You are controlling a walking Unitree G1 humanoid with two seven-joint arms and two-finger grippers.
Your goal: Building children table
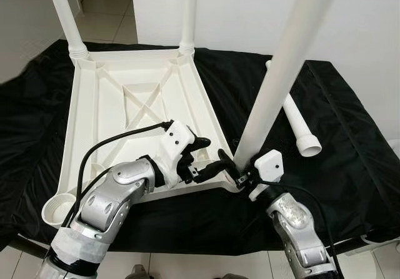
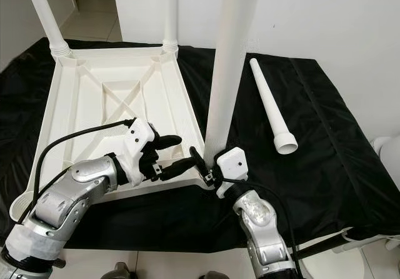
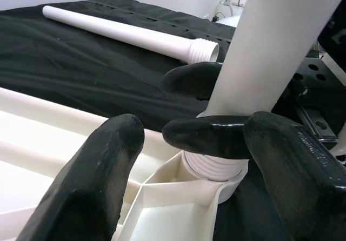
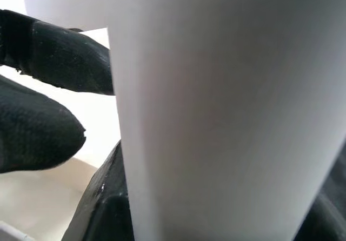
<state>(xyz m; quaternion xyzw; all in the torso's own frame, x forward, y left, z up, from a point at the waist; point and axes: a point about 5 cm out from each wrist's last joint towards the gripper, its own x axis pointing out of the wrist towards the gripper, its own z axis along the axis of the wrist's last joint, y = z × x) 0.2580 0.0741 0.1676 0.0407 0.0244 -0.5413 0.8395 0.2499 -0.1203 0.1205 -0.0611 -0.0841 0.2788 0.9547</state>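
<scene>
Three legs stand up from the upturned white table top (image 1: 125,104) on the black cloth (image 1: 350,141) in my left eye view: two at the far corners (image 1: 62,13) (image 1: 189,10), one at the near right corner (image 1: 281,66). A fourth leg (image 1: 297,122) lies loose on the cloth to the right. The top's ribbed underside faces up, with a round socket (image 1: 56,209) at its near left corner. My left gripper (image 1: 209,160) sits at the near edge beside the corner leg; my right gripper (image 1: 240,169) is at that leg's base.

From the right eye, the corner leg (image 2: 228,54) rises tilted slightly, and the right gripper's black fingers (image 2: 199,157) wrap its foot.

On the left wrist camera, my left fingers (image 3: 102,181) are spread moderately, nothing between them. Ahead, the leg's threaded end (image 3: 213,165) sits in the corner socket, the right gripper's fingers (image 3: 208,135) clasped around it just above the threads.

On the right wrist camera, the leg (image 4: 216,111) sits close between my fingers, gripped; the left gripper's fingertips (image 4: 59,60) show beyond.
</scene>
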